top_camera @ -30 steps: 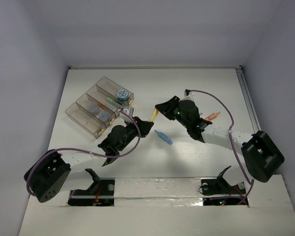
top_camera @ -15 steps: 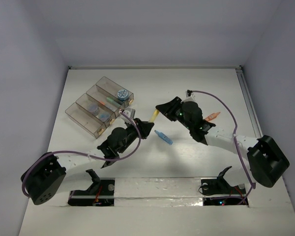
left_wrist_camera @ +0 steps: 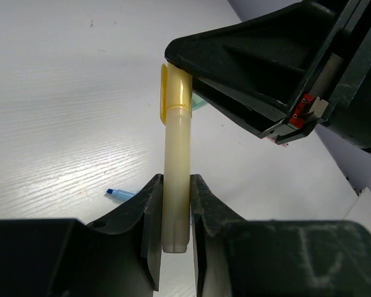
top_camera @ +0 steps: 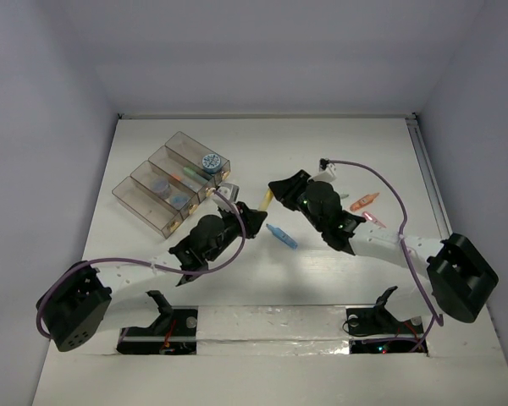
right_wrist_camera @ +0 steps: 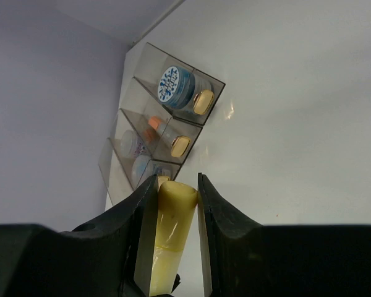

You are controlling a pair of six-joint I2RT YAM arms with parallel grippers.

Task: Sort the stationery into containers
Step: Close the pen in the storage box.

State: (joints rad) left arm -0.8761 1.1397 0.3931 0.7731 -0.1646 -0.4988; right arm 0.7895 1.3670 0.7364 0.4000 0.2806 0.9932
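A yellow pen [top_camera: 265, 200] hangs above the table between both grippers. My left gripper [top_camera: 252, 218] is shut on its pale barrel [left_wrist_camera: 176, 185], with the butt end sitting between the jaws. My right gripper [top_camera: 278, 188] is shut round its yellow cap end [right_wrist_camera: 173, 223]. The containers [top_camera: 135, 199] stand at the back left as a row of clear boxes; one holds a round blue tape roll [top_camera: 210, 161], others hold more rolls and an orange pen [right_wrist_camera: 150, 127]. A blue pen [top_camera: 281, 237] lies on the table below the grippers. Orange [top_camera: 365, 201] and pink [top_camera: 374, 219] pens lie to the right.
Purple cables loop over both arms. The right arm's forearm lies across the table close to the orange and pink pens. Brass clasps [right_wrist_camera: 203, 102] face the grippers on the near ends of the containers [right_wrist_camera: 142, 74]. White walls close in the table on three sides.
Both grippers have kept their hold on the yellow pen. The right arm has shifted slightly left and lower, uncovering the pink pen. The left arm has edged a little to the right.
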